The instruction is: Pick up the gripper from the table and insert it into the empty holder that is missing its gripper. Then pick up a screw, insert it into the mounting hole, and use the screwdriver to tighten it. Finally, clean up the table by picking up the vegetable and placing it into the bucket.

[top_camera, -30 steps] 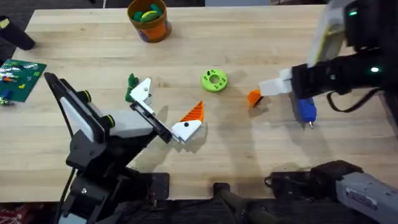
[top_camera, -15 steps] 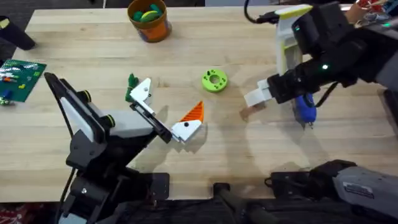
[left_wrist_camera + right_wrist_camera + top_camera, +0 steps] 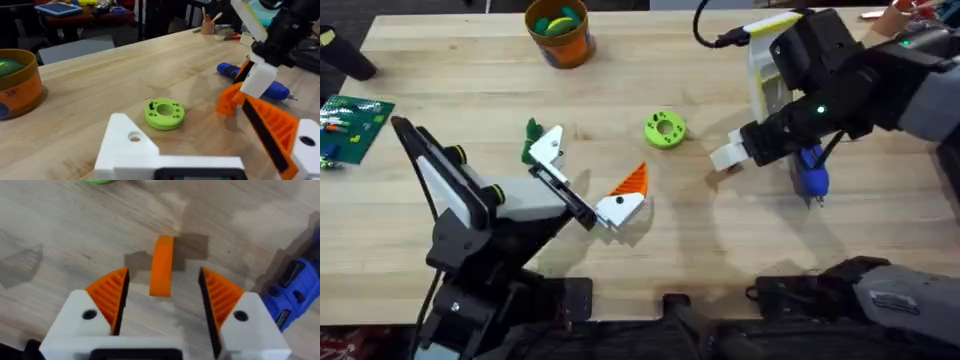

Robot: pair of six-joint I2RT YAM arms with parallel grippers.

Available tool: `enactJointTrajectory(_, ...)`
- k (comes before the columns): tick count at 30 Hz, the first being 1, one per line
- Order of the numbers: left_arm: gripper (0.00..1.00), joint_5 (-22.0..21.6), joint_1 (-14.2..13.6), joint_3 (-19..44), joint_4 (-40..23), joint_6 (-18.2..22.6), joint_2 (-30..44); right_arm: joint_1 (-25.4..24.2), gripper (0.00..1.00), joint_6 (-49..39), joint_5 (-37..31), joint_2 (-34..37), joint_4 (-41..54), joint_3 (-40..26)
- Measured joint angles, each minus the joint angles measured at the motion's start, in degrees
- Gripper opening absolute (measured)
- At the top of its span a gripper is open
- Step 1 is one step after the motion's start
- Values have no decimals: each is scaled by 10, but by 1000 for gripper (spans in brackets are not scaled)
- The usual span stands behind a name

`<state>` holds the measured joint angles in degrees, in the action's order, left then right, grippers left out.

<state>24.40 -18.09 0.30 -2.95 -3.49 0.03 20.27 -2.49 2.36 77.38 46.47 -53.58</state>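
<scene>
One faint "18" on orange bucket

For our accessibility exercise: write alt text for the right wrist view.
A small orange gripper wedge lies on the wooden table between the right gripper's open, orange-padded jaws, untouched. A blue screwdriver lies to one side.

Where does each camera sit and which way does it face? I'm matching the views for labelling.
Overhead: above the arm bases, looking down and forward over the table; both arms show.
Left wrist: faces across the table; left gripper at bottom.
Right wrist: looks down; right gripper open astride the orange gripper.
Shared: all three show the screwdriver.
</scene>
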Motion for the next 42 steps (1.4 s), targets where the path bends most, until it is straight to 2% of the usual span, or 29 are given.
enactJointTrajectory(1, 990, 0, 0, 0, 0, 0, 0, 0, 737, -3, 0, 0, 0, 0)
enactJointTrajectory(7, 990, 0, 0, 0, 0, 0, 0, 0, 71, -6, -2, 0, -2, 0)
enactJointTrajectory(8, 990, 0, 0, 0, 0, 0, 0, 0, 28, -5, -2, 0, -2, -1)
enactJointTrajectory(18, 990, 0, 0, 0, 0, 0, 0, 0, 21, -5, 7, 0, 2, -5)
enactJointTrajectory(23, 990, 0, 0, 0, 0, 0, 0, 0, 20, 4, 53, 0, 15, -52)
enactJointTrajectory(28, 990, 3, 0, 0, 0, 0, 0, 0, 20, 22, 133, -1, 16, -109)
enactJointTrajectory(32, 990, 20, 0, 0, 0, 0, 0, -1, 20, 37, 201, -2, 17, -118)
enactJointTrajectory(42, 990, 121, 0, 0, -1, 0, 0, -38, 20, 47, 409, -2, 0, -119)
